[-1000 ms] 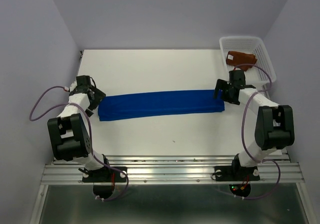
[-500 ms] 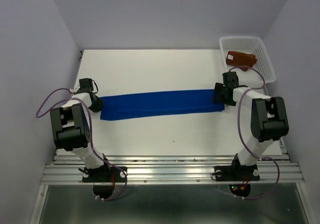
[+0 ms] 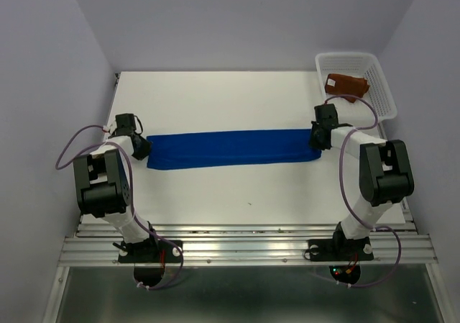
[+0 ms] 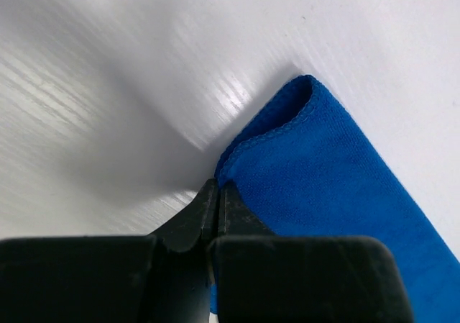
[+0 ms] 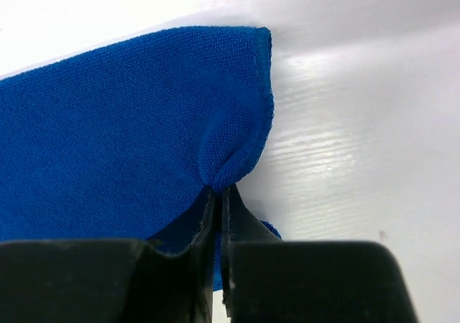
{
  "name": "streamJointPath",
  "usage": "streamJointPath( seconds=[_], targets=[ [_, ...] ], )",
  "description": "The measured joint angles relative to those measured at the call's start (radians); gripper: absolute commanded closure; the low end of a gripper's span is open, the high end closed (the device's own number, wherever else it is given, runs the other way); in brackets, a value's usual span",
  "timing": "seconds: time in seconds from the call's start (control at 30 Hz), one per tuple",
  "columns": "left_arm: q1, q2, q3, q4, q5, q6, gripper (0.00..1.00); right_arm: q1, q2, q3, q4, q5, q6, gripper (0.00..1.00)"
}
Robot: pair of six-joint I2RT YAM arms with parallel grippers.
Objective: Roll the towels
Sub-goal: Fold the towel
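Observation:
A royal blue towel (image 3: 233, 148) lies folded into a long strip across the middle of the white table. My left gripper (image 3: 144, 149) is shut on the strip's left end corner, with blue cloth (image 4: 323, 186) pinched between its black fingers (image 4: 194, 219). At the strip's right end my right gripper (image 3: 317, 139) is shut on the hem, and the cloth (image 5: 144, 121) bunches into a fold at its tips (image 5: 219, 193). The rust-brown towel (image 3: 347, 85) lies crumpled in the basket at the back right.
A white plastic mesh basket (image 3: 381, 85) stands at the table's back right corner, close behind the right arm. Purple cables loop off both arms. A metal rail (image 3: 244, 247) runs along the near edge, and grey walls close in the sides and back.
Both grippers came down onto the blue towel's ends and went from open to shut on it. The towel's left end has shifted slightly to the right.

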Motion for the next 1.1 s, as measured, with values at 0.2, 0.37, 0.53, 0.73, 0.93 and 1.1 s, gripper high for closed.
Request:
streamJointPath(
  seconds=[0.2, 0.37, 0.53, 0.73, 0.93, 1.1],
  targets=[
    [-0.046, -0.007, -0.026, 0.054, 0.008, -0.001, 1.00, 0.000, -0.051, 0.037, -0.063, 0.063, -0.070, 0.99],
    [-0.103, -0.009, -0.035, 0.078, 0.022, -0.011, 1.00, 0.000, -0.132, 0.094, -0.084, 0.066, -0.146, 0.99],
    [-0.172, -0.008, -0.035, 0.077, 0.039, -0.023, 1.00, 0.023, -0.191, 0.142, -0.117, 0.050, -0.184, 0.99],
    [-0.180, -0.009, -0.039, 0.077, 0.058, -0.034, 1.00, 0.180, -0.192, 0.254, -0.209, 0.053, -0.192, 0.99],
    [-0.180, -0.021, -0.055, 0.084, 0.063, -0.035, 1.00, 0.336, -0.160, 0.403, -0.280, 0.053, -0.147, 0.99],
    [-0.180, -0.023, -0.056, 0.080, 0.064, -0.031, 1.00, 0.436, -0.093, 0.495, -0.314, 0.053, -0.099, 0.99]
  ],
)
